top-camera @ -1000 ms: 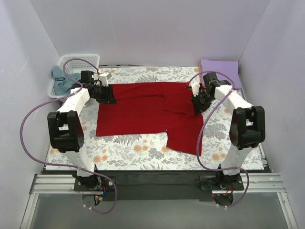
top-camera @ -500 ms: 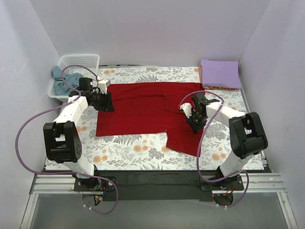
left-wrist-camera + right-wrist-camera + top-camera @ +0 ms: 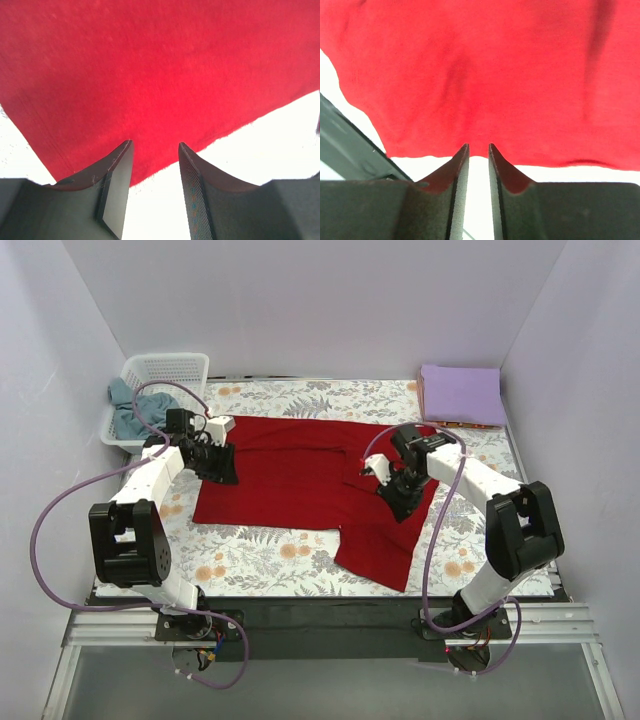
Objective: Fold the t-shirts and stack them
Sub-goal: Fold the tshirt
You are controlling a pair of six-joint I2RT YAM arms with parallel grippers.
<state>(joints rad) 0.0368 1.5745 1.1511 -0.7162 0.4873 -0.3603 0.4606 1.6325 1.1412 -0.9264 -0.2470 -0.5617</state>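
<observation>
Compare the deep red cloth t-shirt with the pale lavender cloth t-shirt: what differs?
The deep red cloth t-shirt lies spread out in the middle; the pale lavender cloth t-shirt is folded into a neat rectangle at the far right corner. Red has the left claw and right claw at its edges; lavender has neither near it. Both are plain, single-colour cloth.

Your left arm (image 3: 155, 468) and right arm (image 3: 475, 472) are white with chunky black joints. Long purple cables (image 3: 35, 530) loop off each.

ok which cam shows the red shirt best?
Top external: the red shirt shows nearly whole, spread on the floral cloth. Both wrist views show only a red patch and its edge.
</observation>
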